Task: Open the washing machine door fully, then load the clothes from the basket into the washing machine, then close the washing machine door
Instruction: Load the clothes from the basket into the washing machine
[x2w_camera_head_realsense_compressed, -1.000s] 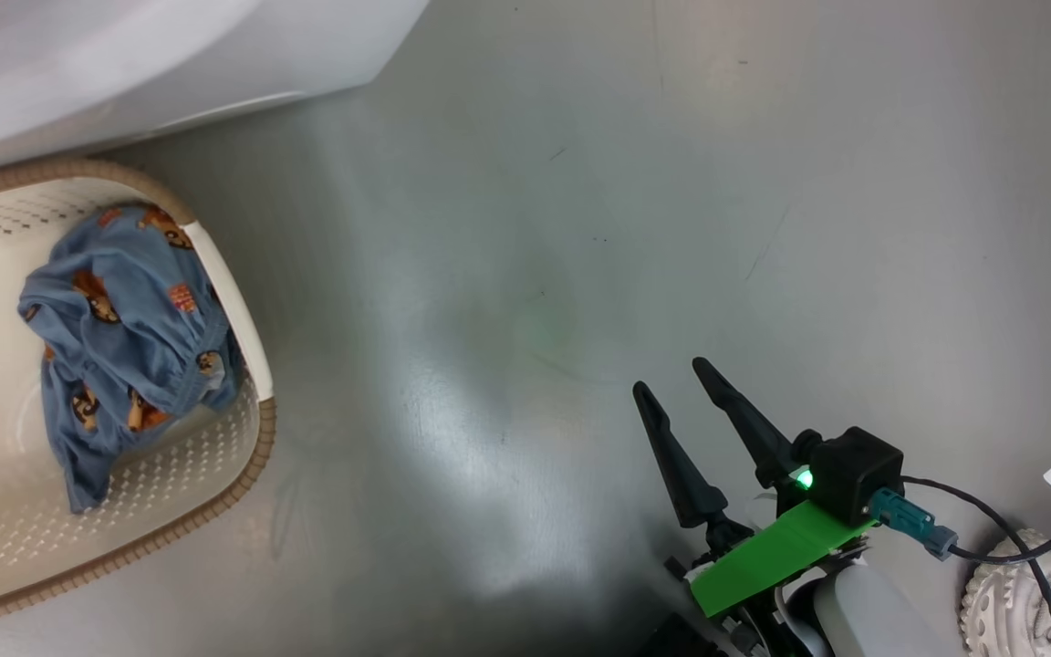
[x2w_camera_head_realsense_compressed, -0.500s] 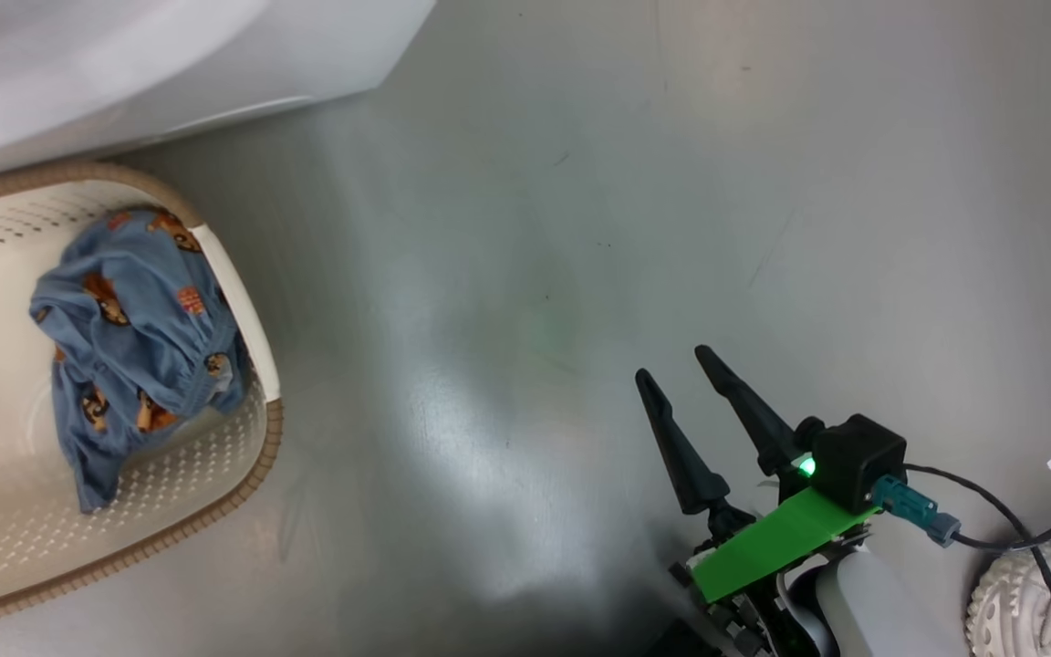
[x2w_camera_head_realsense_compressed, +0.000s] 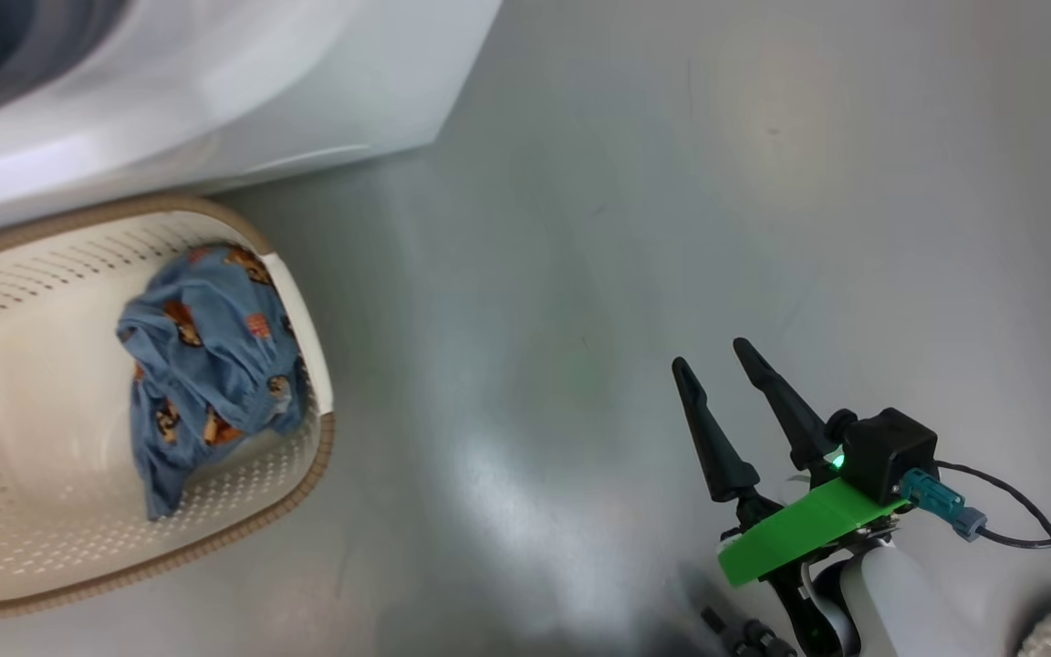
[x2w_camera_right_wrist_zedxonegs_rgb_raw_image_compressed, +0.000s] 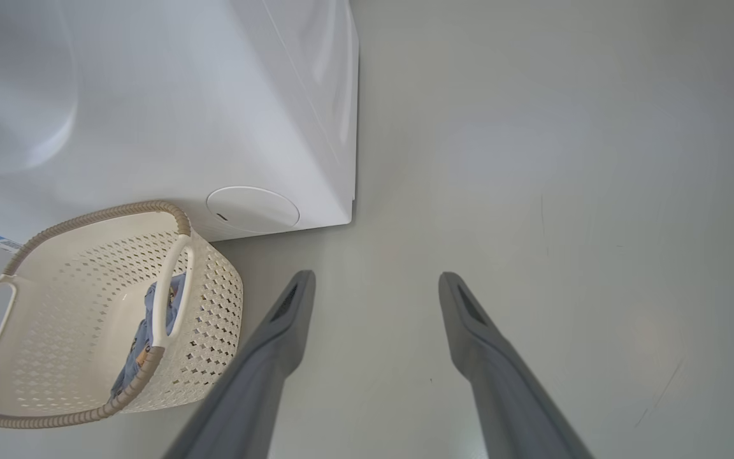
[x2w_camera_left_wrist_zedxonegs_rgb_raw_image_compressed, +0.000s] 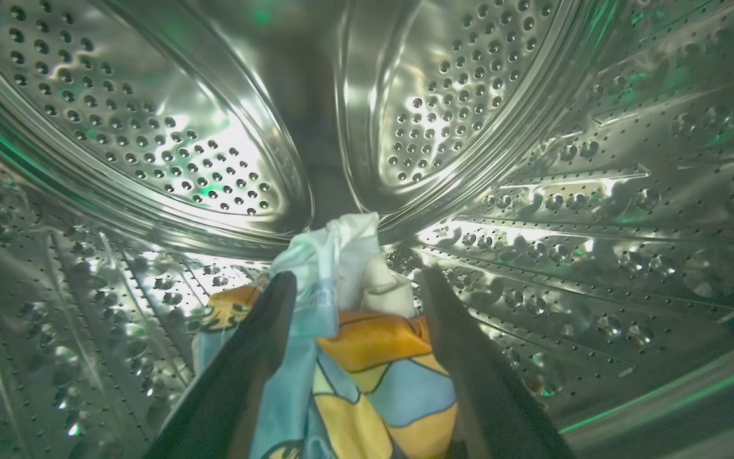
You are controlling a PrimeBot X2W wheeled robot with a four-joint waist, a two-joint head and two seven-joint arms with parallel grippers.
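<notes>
Clothes [x2w_camera_left_wrist_zedxonegs_rgb_raw_image_compressed: 348, 338], blue with orange print, between open left fingers [x2w_camera_left_wrist_zedxonegs_rgb_raw_image_compressed: 255, 350] inside washing machine drum [x2w_camera_left_wrist_zedxonegs_rgb_raw_image_compressed: 150, 159]; right fingers [x2w_camera_right_wrist_zedxonegs_rgb_raw_image_compressed: 278, 350] apart.

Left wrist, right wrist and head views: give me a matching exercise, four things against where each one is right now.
Things
1. left claw
2. right claw
3. light blue bear-print garment
4. cream perforated plastic basket

Places
A. on the grey floor, beside the white washing machine
B. open, above bare floor
C. lying in the basket, against a handle side
D. inside the steel perforated drum, open around a blue, orange and white cloth

Pairs: 1-D, 2-B, 3-C, 4-A
</notes>
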